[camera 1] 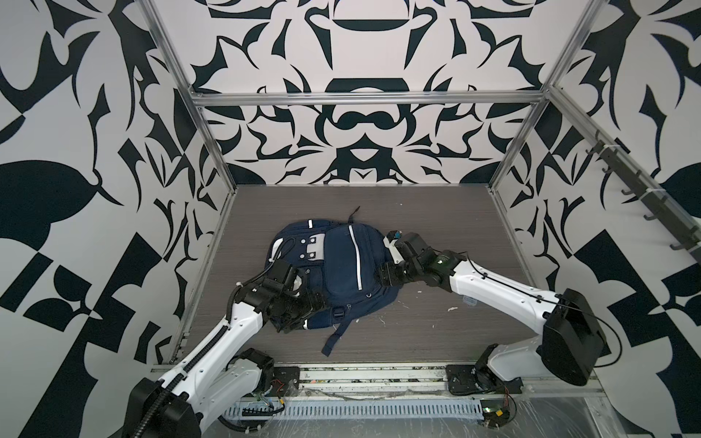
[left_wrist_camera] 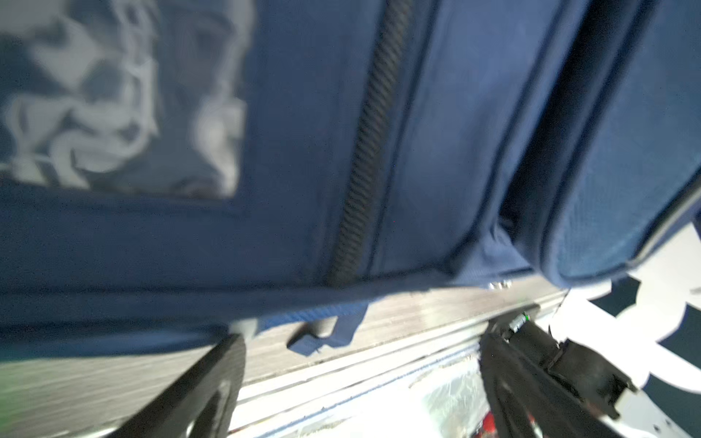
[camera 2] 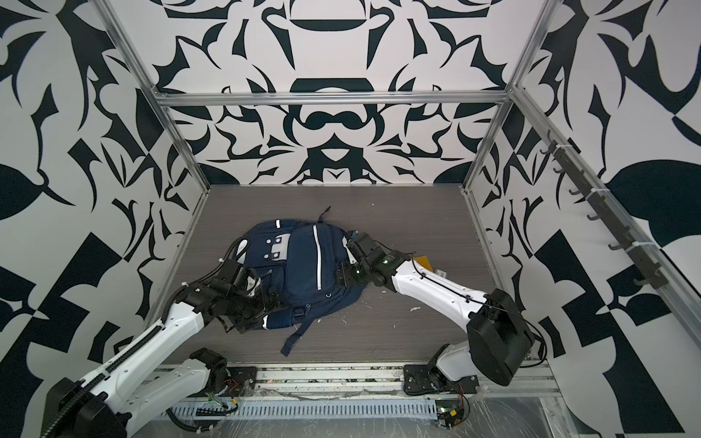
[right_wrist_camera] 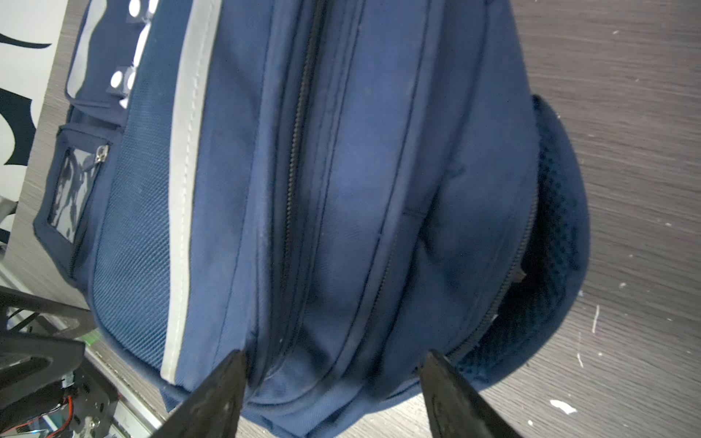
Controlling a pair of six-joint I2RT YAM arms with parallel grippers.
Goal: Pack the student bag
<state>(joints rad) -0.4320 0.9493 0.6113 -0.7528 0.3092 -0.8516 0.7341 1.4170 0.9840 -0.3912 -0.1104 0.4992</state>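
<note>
noting grey wood-grain worktop under everything in the patterned cell. lying flat on it, left of centre, front side up in both top views: navy student bag. low at the bag's near-left corner, on the left arm: left gripper, fingers spread wide with the bag's edge and a strap tab between them, released, holding nothing. at the bag's right edge, on the right arm: right gripper, fingertips straddling the end of the fabric; cannot tell whether clamped on it or just resting against it. trailing toward the near edge of the worktop: one dark strap. running along the front pocket: white stripe. scattered right of the bag: small white scraps.
</note>
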